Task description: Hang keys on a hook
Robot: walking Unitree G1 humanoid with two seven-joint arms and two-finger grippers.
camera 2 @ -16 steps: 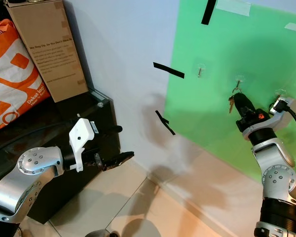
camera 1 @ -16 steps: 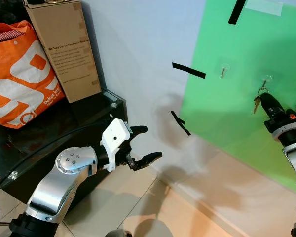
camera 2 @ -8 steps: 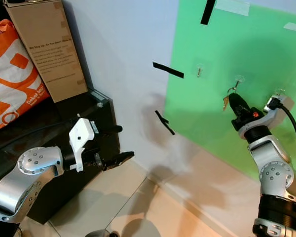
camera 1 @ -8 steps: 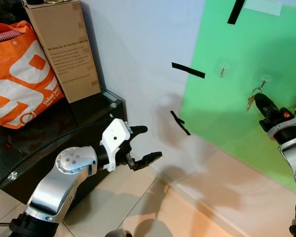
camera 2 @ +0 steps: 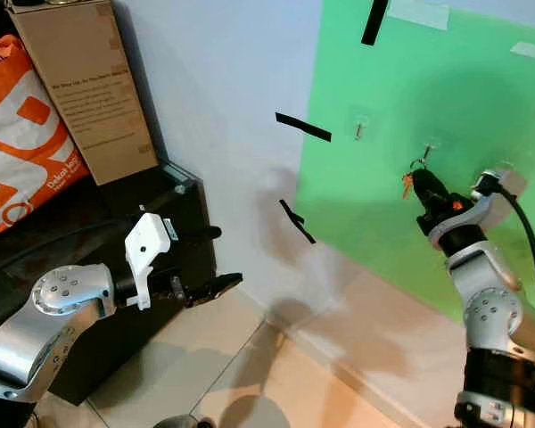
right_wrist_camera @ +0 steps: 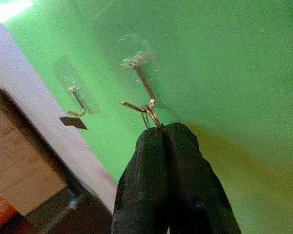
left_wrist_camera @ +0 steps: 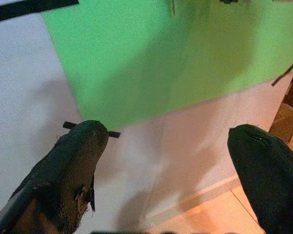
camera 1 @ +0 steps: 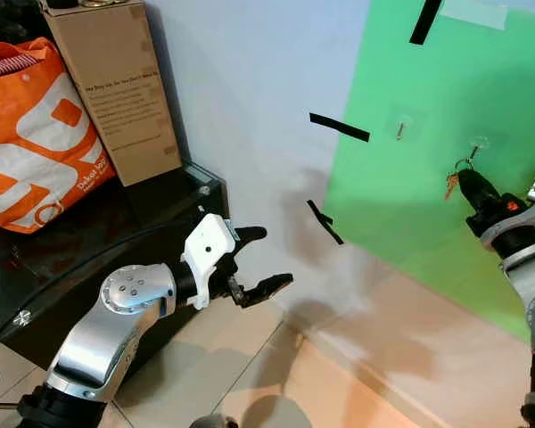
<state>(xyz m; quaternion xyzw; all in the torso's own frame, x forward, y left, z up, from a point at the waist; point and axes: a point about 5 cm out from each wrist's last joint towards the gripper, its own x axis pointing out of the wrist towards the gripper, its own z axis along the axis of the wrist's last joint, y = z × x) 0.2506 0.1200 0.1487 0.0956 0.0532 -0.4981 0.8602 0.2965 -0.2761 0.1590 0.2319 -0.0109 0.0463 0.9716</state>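
The right gripper (right_wrist_camera: 163, 134), clamped on the keys (camera 1: 452, 183), has their ring at the hook (right_wrist_camera: 141, 92); next it must release

Three clear hooks (right_wrist_camera: 136, 73) on the green sheet (camera 1: 481, 80), one bunch of keys (camera 1: 452, 184), four black tape strips (camera 1: 339, 127), one cardboard box (camera 1: 116, 85), one orange bag (camera 1: 31, 134)

Home corner: tiled floor (camera 1: 339, 383), cardboard box (camera 1: 116, 85), orange shopping bag (camera 1: 31, 134).
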